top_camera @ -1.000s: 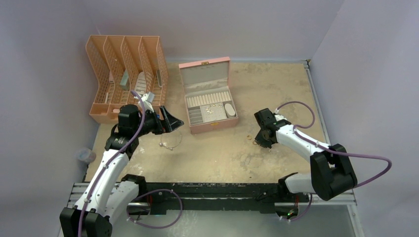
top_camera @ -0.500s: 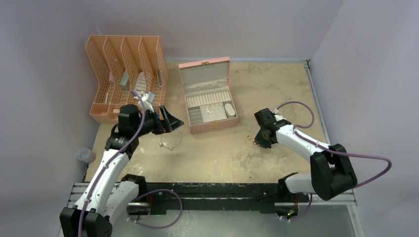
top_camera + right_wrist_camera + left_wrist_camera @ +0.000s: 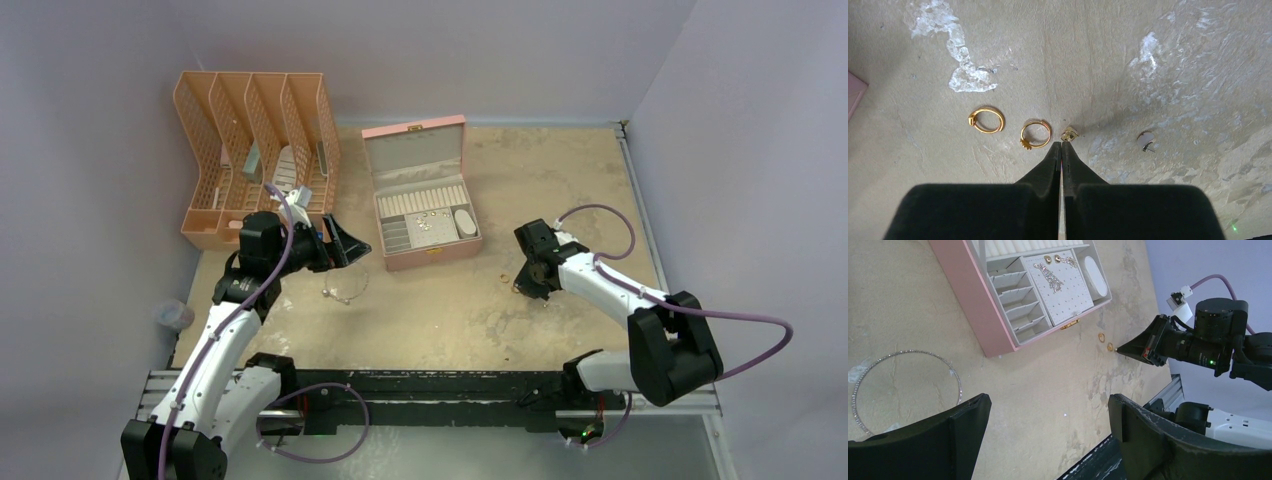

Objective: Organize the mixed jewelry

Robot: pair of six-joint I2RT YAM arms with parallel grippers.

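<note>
Scuffed tan desk (image 3: pixel 1173 60): the right hand (image 3: pixel 1061 145), fingers pressed together on nothing, sets its tips just beside a tiny gold earring (image 3: pixel 1069 134), with two gold rings (image 3: pixel 1024 142) alongside. The left hand (image 3: pixel 1048 400) hangs wide open above the silver bangle (image 3: pixel 913 352) near the pink box (image 3: pixel 978 305). A nudge from the closed tips could flick the earring away.

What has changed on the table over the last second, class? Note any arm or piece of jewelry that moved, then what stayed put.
Nothing visibly changed. The right gripper stays shut, its tips just short of the gold stud and beside the two gold rings. The left gripper stays open near the silver loop, and the pink box stays open.
</note>
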